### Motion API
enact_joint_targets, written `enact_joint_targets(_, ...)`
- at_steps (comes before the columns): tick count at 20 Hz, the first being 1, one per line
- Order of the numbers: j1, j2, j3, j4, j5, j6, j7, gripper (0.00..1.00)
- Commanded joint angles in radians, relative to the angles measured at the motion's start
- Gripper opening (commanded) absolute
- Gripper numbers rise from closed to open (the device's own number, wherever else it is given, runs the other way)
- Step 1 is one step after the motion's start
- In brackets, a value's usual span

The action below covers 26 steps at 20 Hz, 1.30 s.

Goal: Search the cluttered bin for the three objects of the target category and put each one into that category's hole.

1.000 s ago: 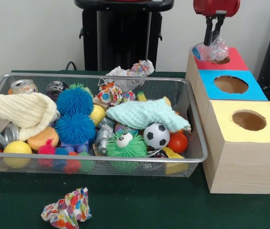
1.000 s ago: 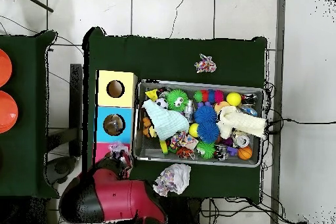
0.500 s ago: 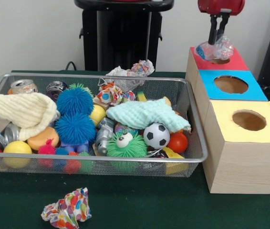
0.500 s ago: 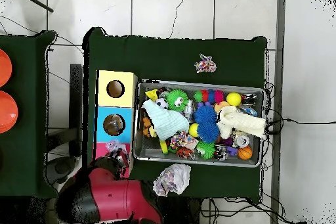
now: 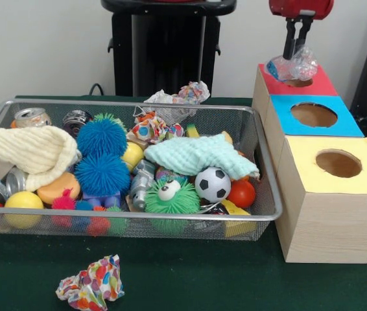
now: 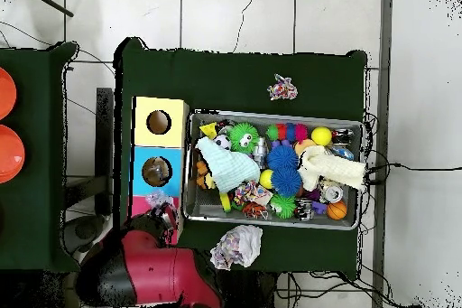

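Observation:
My gripper (image 5: pixel 295 53) hangs over the red-topped box (image 5: pixel 313 84) at the far right, shut on a crumpled clear plastic wrapper (image 5: pixel 292 67) that dangles just above the red box's hole (image 5: pixel 298 82). From overhead the wrapper (image 6: pixel 160 201) shows above the red box (image 6: pixel 149 205), beside my red arm (image 6: pixel 149 273). Left of the boxes, the wire bin (image 5: pixel 268 194) is crammed with toys, balls, cans and cloths. Two more crumpled wrappers lie in the bin's back (image 5: pixel 150 126) and behind its rim (image 5: pixel 180 96).
A blue-topped box (image 5: pixel 313 115) and a yellow-topped box (image 5: pixel 339 165) sit in a row with the red one, each with a round hole. A colourful crumpled paper (image 5: pixel 91 284) lies on the green cloth in front of the bin.
My gripper has hardly moved and still holds the plastic wrapper over the red box's hole. Nothing in the bin has moved.

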Motion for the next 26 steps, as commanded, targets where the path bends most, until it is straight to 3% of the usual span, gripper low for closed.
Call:
enact_joint_targets(1, 0.012, 0.049, -0.007, -0.055, 0.049, 0.093, 0.242, 0.0)
enact_joint_targets(12, 0.082, 0.072, -0.042, -0.068, 0.088, 0.092, 0.259, 0.0)
enact_joint_targets(26, 0.111, 0.087, -0.056, -0.072, 0.117, 0.085, 0.26, 0.0)
